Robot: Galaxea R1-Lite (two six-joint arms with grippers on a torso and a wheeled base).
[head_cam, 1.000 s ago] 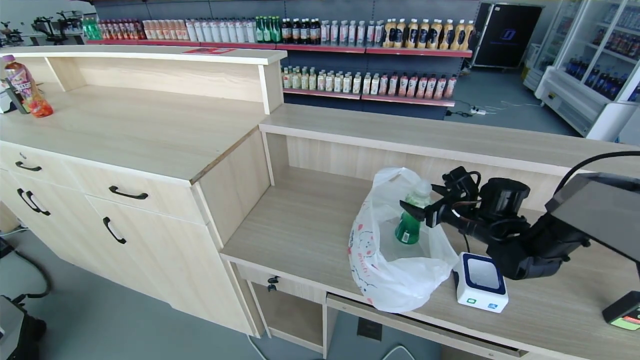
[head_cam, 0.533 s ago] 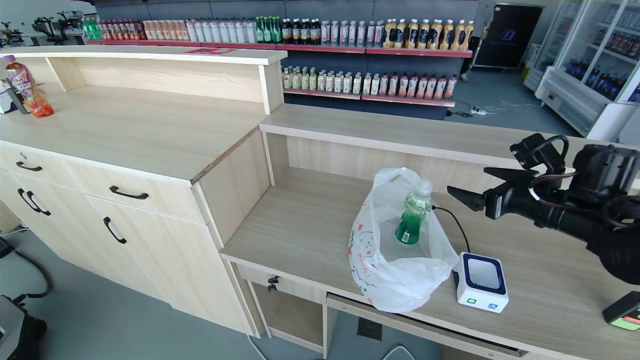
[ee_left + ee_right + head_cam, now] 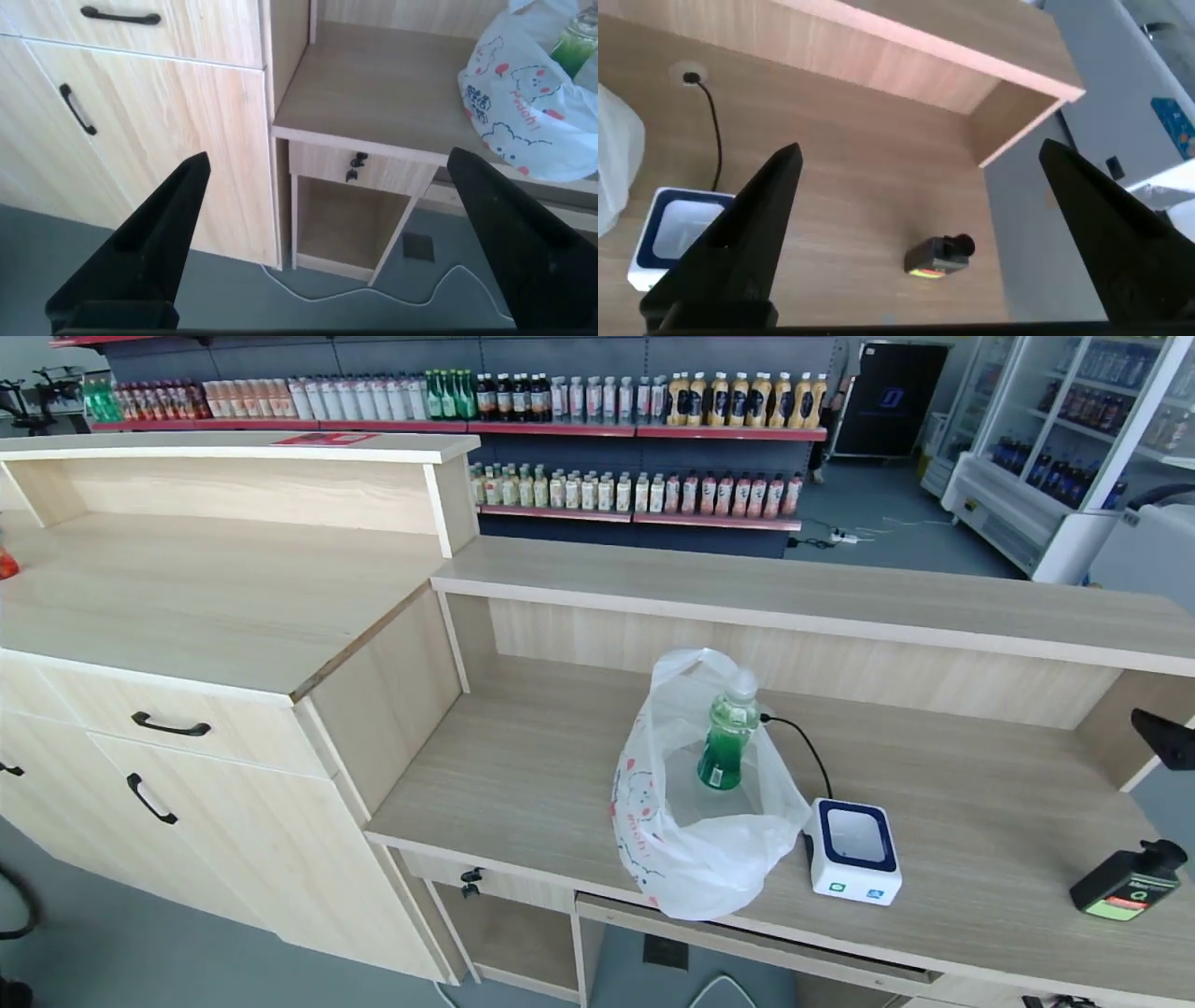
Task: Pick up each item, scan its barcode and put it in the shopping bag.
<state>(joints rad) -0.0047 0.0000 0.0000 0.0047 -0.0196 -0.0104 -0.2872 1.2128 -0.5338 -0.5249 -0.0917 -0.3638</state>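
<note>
A white plastic shopping bag (image 3: 681, 840) stands open on the lower counter (image 3: 523, 775). A green bottle (image 3: 726, 749) with a clear cap stands upright inside it. The white barcode scanner (image 3: 854, 851) sits just right of the bag. My right gripper (image 3: 920, 243) hangs open and empty above the counter's right end, with a black bottle below it; one of its fingers (image 3: 1160, 735) shows at the head view's right edge. My left gripper (image 3: 327, 252) is open and empty, in front of the cabinet, with the bag (image 3: 533, 93) off to one side.
A black bottle stands at the counter's right front, also visible under the right gripper (image 3: 938, 255). The scanner's cable (image 3: 798, 742) runs back behind the bag. A higher counter (image 3: 187, 588) with drawers stands to the left. Drink shelves (image 3: 635, 429) line the back.
The right gripper left the green bottle standing in the bag and drew back to the right and upward. The head camera has turned right, so the whole scene sits further left.
</note>
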